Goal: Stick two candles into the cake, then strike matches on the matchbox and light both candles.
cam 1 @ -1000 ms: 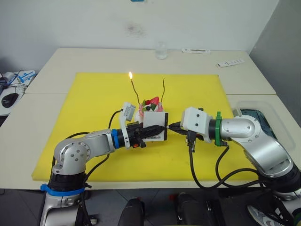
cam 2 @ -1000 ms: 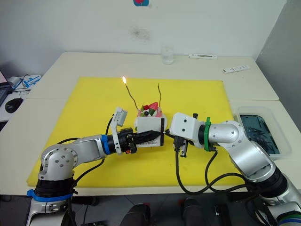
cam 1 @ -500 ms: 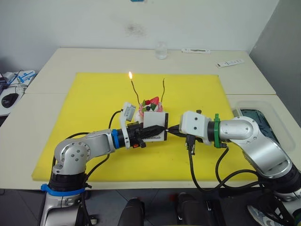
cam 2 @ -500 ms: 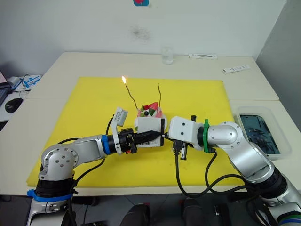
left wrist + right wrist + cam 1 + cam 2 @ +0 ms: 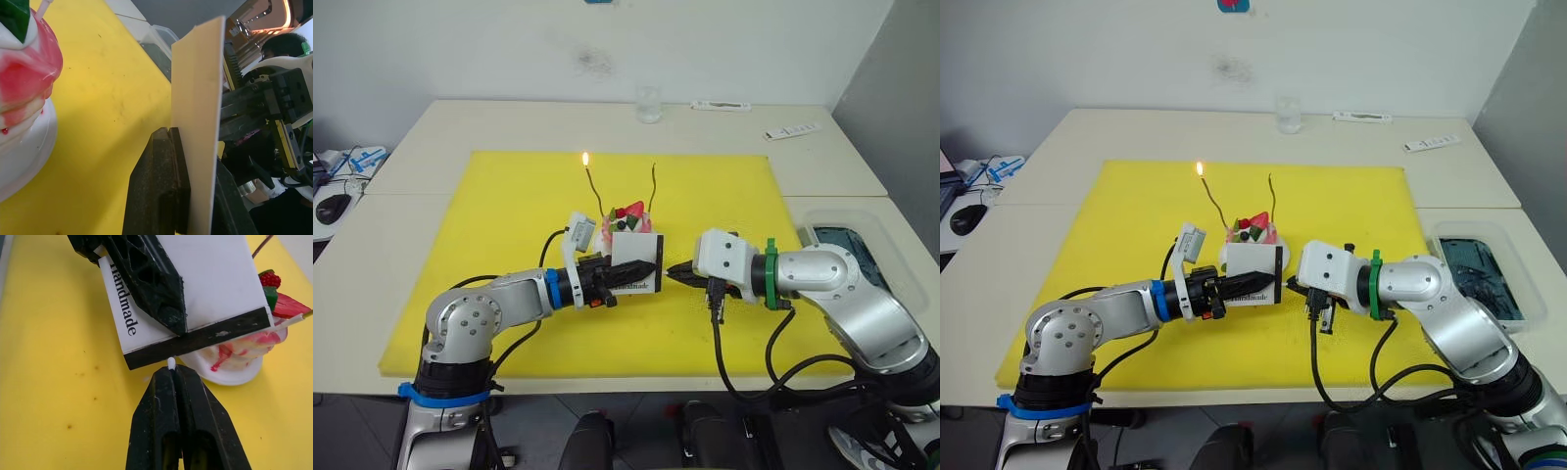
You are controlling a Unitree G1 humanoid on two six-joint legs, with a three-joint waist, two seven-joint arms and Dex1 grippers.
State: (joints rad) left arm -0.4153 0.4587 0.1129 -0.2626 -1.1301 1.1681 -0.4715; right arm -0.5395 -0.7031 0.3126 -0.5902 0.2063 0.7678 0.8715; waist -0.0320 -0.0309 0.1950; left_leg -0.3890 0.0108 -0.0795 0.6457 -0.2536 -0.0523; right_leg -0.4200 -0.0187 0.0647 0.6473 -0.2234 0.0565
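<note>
One match (image 5: 171,363) is pinched between the closed fingers of the right gripper (image 5: 173,374), with just its pale head poking out past the tips. That head sits right at the black strip of the matchbox (image 5: 195,308), touching it or a hair off; I cannot tell which. The match is thin, light and brittle, so it is best held close to the head, as here, to keep it from snapping when dragged along the strip.

The left gripper (image 5: 604,279) is clamped on the matchbox, holding it on edge above the yellow mat (image 5: 509,215), one finger across the printed face and the other behind. The box is light, stiff card; a grip with one fingertip at the strip leaves most of the striking edge free, though a hard push from the match could twist it in the fingers.

Just behind the box stands the cake (image 5: 628,217) on its white plate. Two candles rise from it: the left candle (image 5: 591,181) carries a small flame, and the right candle (image 5: 652,182) is unlit. My guess is this strike is for that second one.
</note>
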